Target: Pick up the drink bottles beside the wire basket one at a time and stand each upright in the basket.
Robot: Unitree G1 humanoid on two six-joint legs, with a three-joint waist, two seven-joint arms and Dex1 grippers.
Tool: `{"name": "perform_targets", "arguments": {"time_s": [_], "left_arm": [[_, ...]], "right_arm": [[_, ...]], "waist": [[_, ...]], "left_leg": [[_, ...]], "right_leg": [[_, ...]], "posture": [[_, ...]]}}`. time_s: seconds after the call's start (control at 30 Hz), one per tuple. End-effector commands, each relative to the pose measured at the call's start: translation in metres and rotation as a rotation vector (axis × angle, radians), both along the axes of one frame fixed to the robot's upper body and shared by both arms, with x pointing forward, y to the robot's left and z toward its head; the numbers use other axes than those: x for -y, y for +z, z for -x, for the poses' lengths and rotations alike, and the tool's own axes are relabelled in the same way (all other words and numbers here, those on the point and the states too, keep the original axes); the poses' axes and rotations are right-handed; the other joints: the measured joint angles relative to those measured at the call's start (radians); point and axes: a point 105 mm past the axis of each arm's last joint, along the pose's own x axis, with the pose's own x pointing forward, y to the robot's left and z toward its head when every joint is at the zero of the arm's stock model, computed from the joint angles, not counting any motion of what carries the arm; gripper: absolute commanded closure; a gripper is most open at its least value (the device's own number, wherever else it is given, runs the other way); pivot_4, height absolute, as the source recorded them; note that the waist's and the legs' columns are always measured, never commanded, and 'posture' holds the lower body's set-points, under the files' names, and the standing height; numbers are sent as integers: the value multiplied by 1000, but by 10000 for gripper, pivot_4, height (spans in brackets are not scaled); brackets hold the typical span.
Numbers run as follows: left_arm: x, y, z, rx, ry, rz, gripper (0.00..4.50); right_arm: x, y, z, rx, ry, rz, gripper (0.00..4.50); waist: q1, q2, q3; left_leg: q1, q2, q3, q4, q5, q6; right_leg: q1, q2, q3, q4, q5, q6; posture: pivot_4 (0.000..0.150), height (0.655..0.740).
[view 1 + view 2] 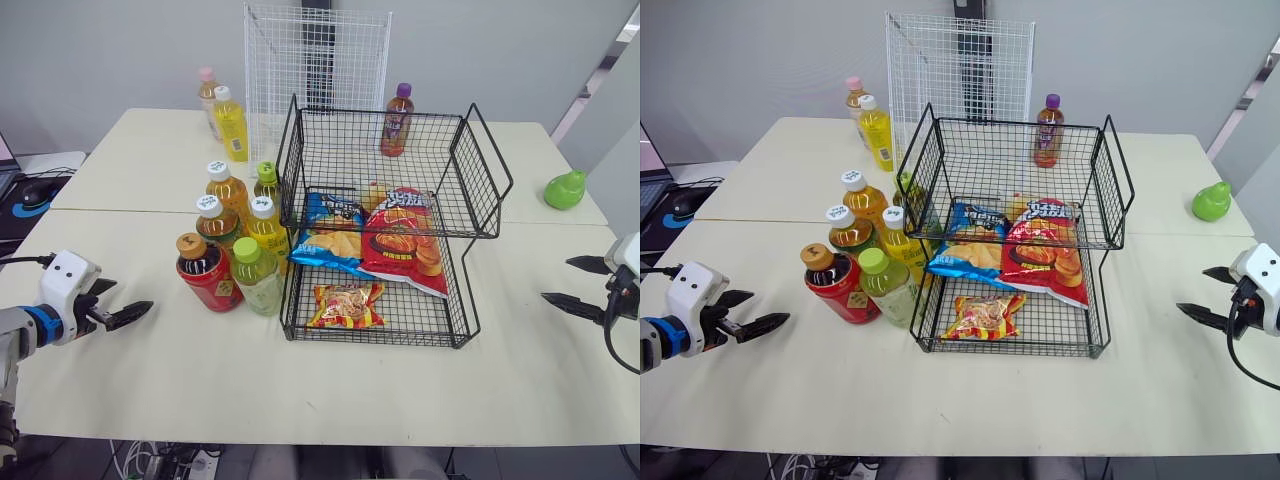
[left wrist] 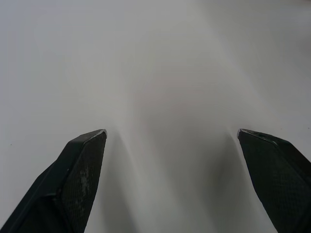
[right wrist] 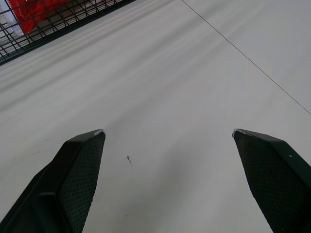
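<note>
My left gripper (image 1: 130, 297), lower left, and right gripper (image 1: 556, 280), far right, both hover with fingers spread wide over the table (image 1: 520, 370). The bottles (image 1: 258, 282) stand clustered left of centre, just beside the basket (image 1: 478, 170).

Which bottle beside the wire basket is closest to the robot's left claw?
The squat red bottle with a brown cap, at the cluster's front-left corner; no other there is red.

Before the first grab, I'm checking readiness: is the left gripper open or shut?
Open: the left gripper has its fingers wide apart, the table showing between them.
</note>
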Motion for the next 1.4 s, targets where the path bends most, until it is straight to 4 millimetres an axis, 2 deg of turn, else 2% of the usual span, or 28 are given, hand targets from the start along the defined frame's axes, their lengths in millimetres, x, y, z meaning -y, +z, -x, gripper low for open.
{"name": "perform_targets", "arguments": {"time_s": [0.03, 0.43, 0.63, 0.87, 1.07, 1.23, 1.3, 1.4], "left_arm": [[-6, 18, -1, 51, 12, -14, 250], [-5, 21, 4, 132, -10, -9, 250], [-3, 30, 7, 159, -12, 111, 250], [-3, 31, 10, 176, -1, 128, 250], [6, 32, 3, 187, -25, 137, 250], [12, 32, 0, 182, -41, 146, 250], [14, 32, 0, 179, -47, 150, 250], [16, 32, 0, 175, -51, 155, 250]], "right_arm": [[0, 17, -4, 72, -1, 7, 0], [10, 27, -11, 283, -16, 49, 0], [15, 26, -7, 267, -43, -14, 0], [15, 25, -7, 278, -49, -23, 0], [11, 29, -3, 302, -37, -42, 0], [4, 51, 9, 362, -22, -86, 0], [-2, 69, 18, 389, -3, -107, 0], [-22, 112, 37, 481, 58, -108, 0]], "waist": [[0, 0, 0], [0, 0, 0], [0, 0, 0], [-1, 0, 0], [2, 0, 0], [3, 0, 0], [3, 0, 0], [4, 1, 0]], "left_leg": [[0, 0, 0, 0, 0, 0], [0, 0, 0, 0, 0, 0], [0, 0, 0, 0, 0, 0], [0, 0, 0, 0, 0, 0], [0, 0, 0, 0, 0, 0], [0, 0, -1, 0, 0, 0], [0, 0, -1, 0, 0, 0], [0, 0, -1, 0, 0, 0]], "right_leg": [[0, 0, 0, 0, 0, 0], [0, 0, 0, 0, 0, 0], [0, 0, 0, 0, 0, 0], [0, 0, 0, 0, 0, 0], [0, 0, 0, 0, 0, 0], [1, 0, 0, 0, 0, 0], [1, 0, 0, 0, 0, 0], [1, 0, 0, 1, 0, 0]], "posture": [[1500, 7360], [1500, 7360], [1500, 7360], [1500, 7360], [1500, 7360], [1500, 7360], [1500, 7360], [1500, 7360]]}}
